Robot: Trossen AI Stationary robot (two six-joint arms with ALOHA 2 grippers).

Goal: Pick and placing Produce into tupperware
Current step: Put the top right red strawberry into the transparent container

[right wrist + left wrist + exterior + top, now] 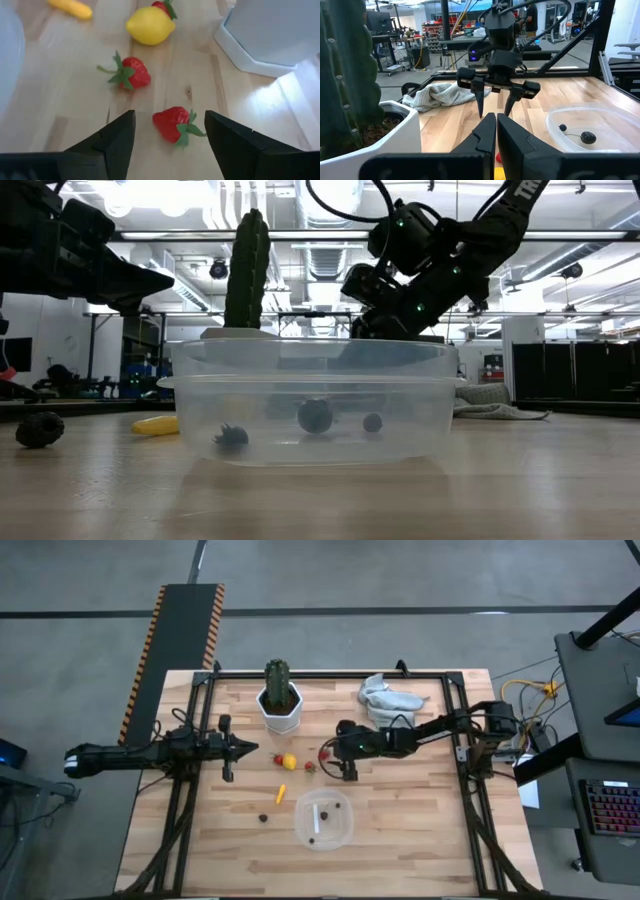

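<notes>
From above, the right claw point(336, 766) hangs mid-bench with fingers spread over a strawberry point(323, 752); the left claw point(243, 748) waits closed near the left edge. At bench level, the tub point(310, 402) near the front edge holds dark berries point(315, 415). The right wrist shows the strawberry point(172, 123) between open fingers, beside a lemon point(149, 25).

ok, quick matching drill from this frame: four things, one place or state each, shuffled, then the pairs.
1. right gripper
2. left gripper
3. lemon
4. tupperware

a. shut, idle at the table's left
b. holds dark berries
c. open over a strawberry
d. on the wood near the white pot

Pairs: 1-c, 2-a, 3-d, 4-b
</notes>
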